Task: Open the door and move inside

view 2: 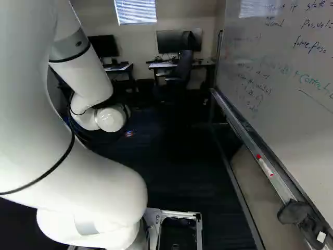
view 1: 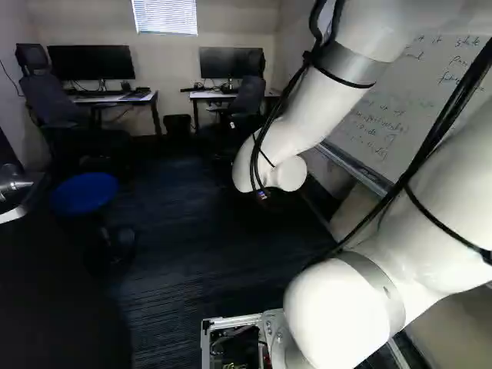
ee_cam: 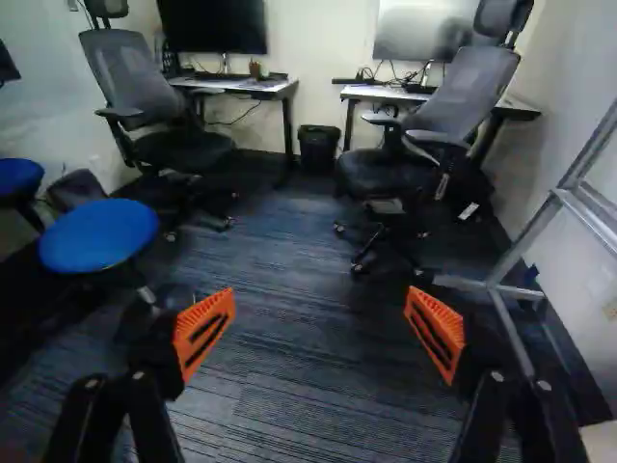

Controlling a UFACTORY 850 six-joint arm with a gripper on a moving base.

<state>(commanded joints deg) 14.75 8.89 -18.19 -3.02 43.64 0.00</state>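
**Tight way in: door at one flank, whiteboard at the other**

The broad dark panel (view 1: 58,300) low at the left of the left base view is probably the door, swung open; the shiny silver metal fitting (view 1: 11,186) above it looks like its handle. The way ahead into the room seems passable, so driving in is likely the step in hand. The black gripper with orange pads (ee_cam: 320,318) is spread wide, grasping nothing.

If the base swings towards the door, its side could scrape the panel or hook the handle. Overcorrecting could drive the arm into the whiteboard's long grey metal tray (view 2: 240,127), knocking off the red-and-white marker (view 2: 265,165). Too long a run forward risks the outstretched gripper striking the round blue stool (ee_cam: 99,235) or the black mesh-backed office chair (ee_cam: 465,92). The arm's looping black cables (view 1: 311,58) could snag, too.
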